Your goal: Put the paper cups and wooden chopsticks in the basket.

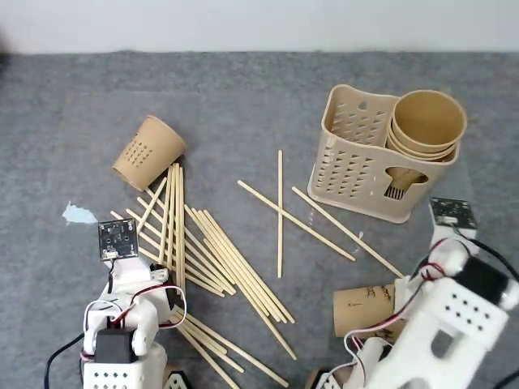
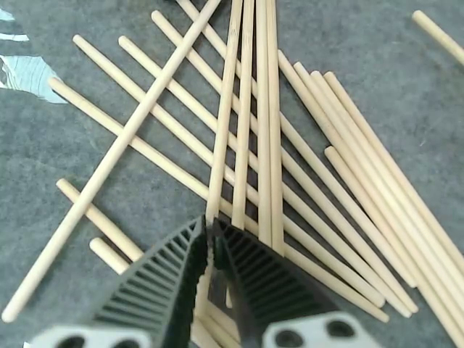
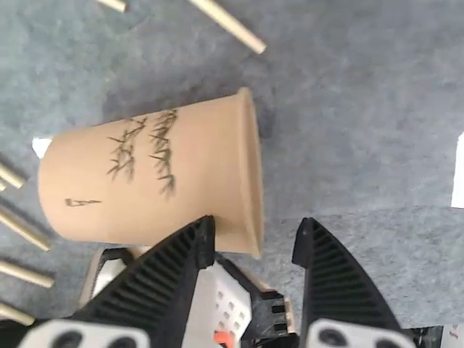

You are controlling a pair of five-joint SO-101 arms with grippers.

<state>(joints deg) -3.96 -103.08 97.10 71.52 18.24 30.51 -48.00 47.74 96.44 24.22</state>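
left gripper [image 2: 209,223] shut on nothing above one chopstick [image 2: 224,109], length running straight ahead of tips | right gripper [image 3: 255,225] open; paper cup [image 3: 145,181] on its side just ahead, rim between jaws, axis crosswise | basket [image 1: 349,162] farther ahead

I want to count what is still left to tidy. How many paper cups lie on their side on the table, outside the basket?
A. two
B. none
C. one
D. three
A. One paper cup lies on its side far to the left of the basket, and a second cup lies on the arms' side of it; the stacked cups stand inside the basket.
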